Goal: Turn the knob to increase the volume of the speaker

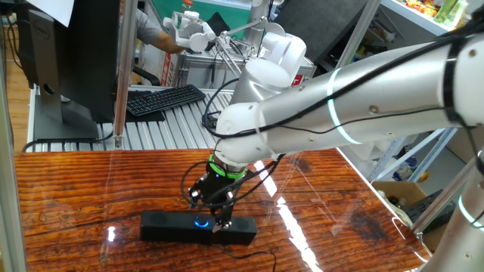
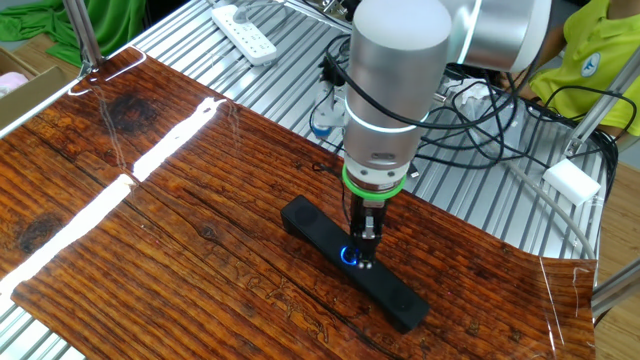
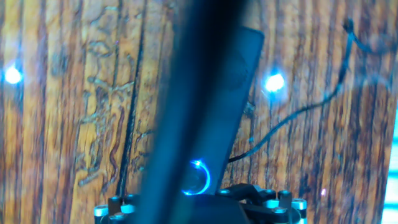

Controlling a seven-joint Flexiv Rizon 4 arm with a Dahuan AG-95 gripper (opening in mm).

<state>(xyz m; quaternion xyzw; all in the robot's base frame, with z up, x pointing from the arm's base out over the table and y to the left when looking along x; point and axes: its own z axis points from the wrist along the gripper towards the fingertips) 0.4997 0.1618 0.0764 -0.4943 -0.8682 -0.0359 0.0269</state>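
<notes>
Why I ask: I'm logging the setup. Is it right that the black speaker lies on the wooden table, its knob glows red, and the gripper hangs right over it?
Not quite: the knob glows blue, not red, as the other fixed view shows. The rest holds: the speaker lies on the wooden table with the gripper right over the knob.

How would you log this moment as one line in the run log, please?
stage: at knob | gripper: pointing down over knob, jaws open, nothing gripped | speaker: flat on wooden table, dial lit blue

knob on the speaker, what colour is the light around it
Blue: a glowing ring around the knob, clearest in the hand view.
</notes>
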